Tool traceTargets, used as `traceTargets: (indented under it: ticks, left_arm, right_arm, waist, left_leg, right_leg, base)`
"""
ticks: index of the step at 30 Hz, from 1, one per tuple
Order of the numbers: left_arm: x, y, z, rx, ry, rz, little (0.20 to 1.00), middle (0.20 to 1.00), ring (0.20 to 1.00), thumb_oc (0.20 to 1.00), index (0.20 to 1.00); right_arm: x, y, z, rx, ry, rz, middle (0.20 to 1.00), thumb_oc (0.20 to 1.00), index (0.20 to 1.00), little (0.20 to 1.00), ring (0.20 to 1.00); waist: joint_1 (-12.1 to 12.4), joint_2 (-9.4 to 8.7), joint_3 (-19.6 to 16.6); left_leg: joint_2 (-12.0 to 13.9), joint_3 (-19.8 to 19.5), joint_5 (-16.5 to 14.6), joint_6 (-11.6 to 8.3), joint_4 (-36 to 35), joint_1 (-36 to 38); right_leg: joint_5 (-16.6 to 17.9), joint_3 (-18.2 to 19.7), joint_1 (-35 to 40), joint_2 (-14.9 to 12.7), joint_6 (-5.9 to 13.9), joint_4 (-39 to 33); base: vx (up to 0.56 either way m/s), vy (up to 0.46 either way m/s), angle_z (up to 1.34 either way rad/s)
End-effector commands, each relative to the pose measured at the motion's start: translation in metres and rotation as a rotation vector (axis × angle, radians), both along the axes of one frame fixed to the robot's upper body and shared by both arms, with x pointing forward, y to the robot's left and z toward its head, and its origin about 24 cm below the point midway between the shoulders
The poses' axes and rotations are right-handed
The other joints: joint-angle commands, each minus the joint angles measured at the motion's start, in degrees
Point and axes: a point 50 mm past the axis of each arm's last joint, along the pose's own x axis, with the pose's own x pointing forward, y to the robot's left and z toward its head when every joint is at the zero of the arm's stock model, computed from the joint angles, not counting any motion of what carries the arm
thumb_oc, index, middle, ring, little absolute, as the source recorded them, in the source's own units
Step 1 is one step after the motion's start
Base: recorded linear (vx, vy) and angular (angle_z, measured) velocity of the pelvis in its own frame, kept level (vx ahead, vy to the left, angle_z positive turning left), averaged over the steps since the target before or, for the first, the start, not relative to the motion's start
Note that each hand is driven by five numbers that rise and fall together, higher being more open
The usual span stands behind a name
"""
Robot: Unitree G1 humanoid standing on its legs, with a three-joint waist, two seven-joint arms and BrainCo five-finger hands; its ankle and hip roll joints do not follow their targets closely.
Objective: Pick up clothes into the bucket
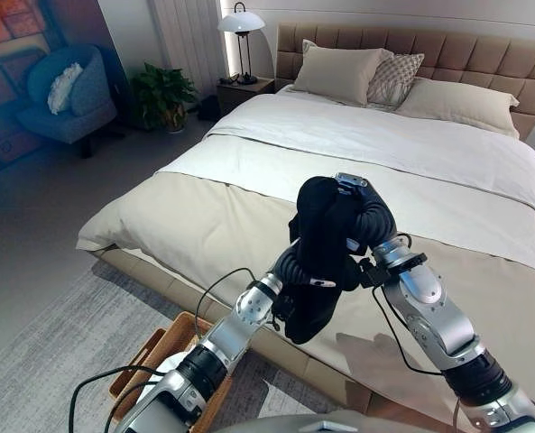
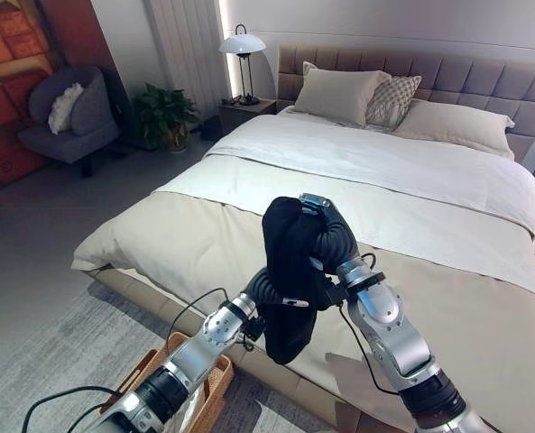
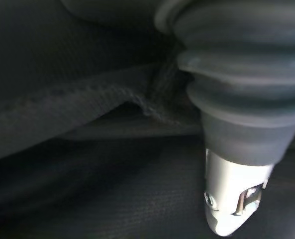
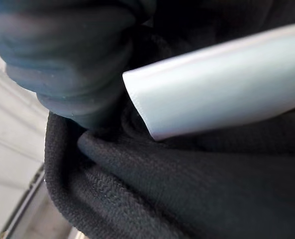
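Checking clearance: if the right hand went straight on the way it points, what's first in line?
The black garment bunched against the right hand; it is already in contact. Past it the left hand, probably, though depth is unclear.

both arms raised together in front. right hand (image 1: 362, 216) uppermost, wrist bent over; left hand (image 1: 292, 271) just below, close against it. fingers of both hidden.

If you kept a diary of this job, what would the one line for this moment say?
black garment: held up over bed edge | left hand, right hand: both against cloth, grip hidden | wicker basket: on floor below left arm
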Motion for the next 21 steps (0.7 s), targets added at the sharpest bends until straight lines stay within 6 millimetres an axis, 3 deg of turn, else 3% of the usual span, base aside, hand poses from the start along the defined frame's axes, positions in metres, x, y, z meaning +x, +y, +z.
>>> traceTargets:
  ticks: [1,3,4,5,6,7,8,19,21]
  left_arm:
    - [0.005,-0.011,-0.01,-0.027,0.108,-0.013,1.0,1.0,1.0,1.0,1.0]
    - [0.004,-0.012,-0.01,-0.039,0.123,-0.023,1.0,1.0,1.0,1.0,1.0]
    - [0.003,-0.012,-0.011,-0.055,0.141,-0.021,0.702,0.702,0.702,0.702,0.702]
    - [0.003,-0.011,-0.012,-0.06,0.15,-0.014,0.598,0.598,0.598,0.598,0.598]
    - [0.003,-0.01,-0.013,-0.067,0.157,-0.008,0.373,0.373,0.373,0.373,0.373]
    - [0.003,-0.009,-0.014,-0.076,0.167,0.001,0.373,0.373,0.373,0.373,0.373]
    - [0.003,-0.006,-0.015,-0.091,0.176,0.021,0.2,0.2,0.2,0.2,0.2]
    - [-0.006,0.022,-0.02,-0.245,0.25,0.161,0.2,0.2,0.2,0.2,0.2]
    - [-0.007,0.015,-0.019,-0.266,0.257,0.173,0.2,0.2,0.2,0.2,0.2]
  right_arm:
    - [-0.039,0.014,0.077,0.288,-0.369,0.179,0.2,0.2,0.2,0.2,0.2]
    - [-0.04,0.015,0.077,0.288,-0.367,0.18,0.2,0.2,0.2,0.2,0.2]
    - [-0.039,0.015,0.077,0.297,-0.359,0.187,0.2,0.2,0.2,0.2,0.2]
    - [-0.039,0.016,0.076,0.308,-0.35,0.197,0.2,0.2,0.2,0.2,0.2]
    - [-0.04,0.017,0.076,0.312,-0.345,0.207,0.2,0.2,0.2,0.2,0.2]
    - [-0.041,0.018,0.077,0.313,-0.348,0.219,0.2,0.2,0.2,0.2,0.2]
    - [-0.043,0.019,0.078,0.322,-0.35,0.235,0.2,0.2,0.2,0.2,0.2]
    - [-0.047,0.017,0.081,0.341,-0.357,0.246,0.2,0.2,0.2,0.2,0.2]
    - [-0.047,0.019,0.081,0.348,-0.353,0.256,0.2,0.2,0.2,0.2,0.2]
  waist:
    - [-0.5,-4.95,-1.7]
    - [-0.5,-4.91,-1.7]
    - [-0.5,-4.86,-1.8]
    - [-0.5,-4.85,-1.8]
    - [-0.6,-4.84,-1.8]
    - [-0.6,-4.83,-1.8]
    - [-0.5,-4.88,-1.8]
    - [0.0,-5.03,-1.1]
    - [-0.2,-4.99,-0.9]
  left_leg:
    - [-3.6,-2.6,-6.5,2.44,7.0,-3.7]
    - [-3.7,-2.7,-6.6,2.46,7.1,-3.8]
    - [-3.7,-2.7,-6.6,2.44,7.1,-3.8]
    - [-3.8,-2.7,-6.6,2.44,7.2,-3.8]
    - [-3.8,-2.7,-6.6,2.43,7.2,-3.9]
    - [-3.8,-2.7,-6.7,2.42,7.3,-3.9]
    - [-3.8,-2.6,-6.7,2.41,7.3,-3.9]
    - [-3.6,-1.9,-7.2,2.49,8.0,-4.1]
    - [-3.6,-1.6,-7.8,2.64,8.1,-3.8]
  right_leg:
    - [3.0,-0.6,0.4,-4.3,3.38,-1.1]
    - [3.0,-0.6,0.5,-4.3,3.4,-1.1]
    - [3.0,-0.6,0.5,-4.4,3.4,-1.1]
    - [3.0,-0.6,0.5,-4.4,3.39,-1.1]
    - [3.0,-0.6,0.5,-4.4,3.36,-1.1]
    - [2.9,-0.6,0.5,-4.4,3.36,-1.1]
    - [3.0,-0.5,0.5,-4.4,3.34,-1.2]
    - [3.3,0.9,-0.4,-4.1,3.33,-0.9]
    - [2.9,1.4,-0.3,-4.0,3.33,-0.7]
  base:
    - [0.0,0.0,0.0]
    - [0.0,0.0,0.0]
    - [0.0,0.0,0.0]
    - [0.0,0.0,0.0]
    - [0.0,0.0,0.0]
    - [0.0,0.0,0.0]
    - [0.0,0.0,0.0]
    - [0.0,-0.002,-0.02]
    - [0.01,-0.002,-0.09]
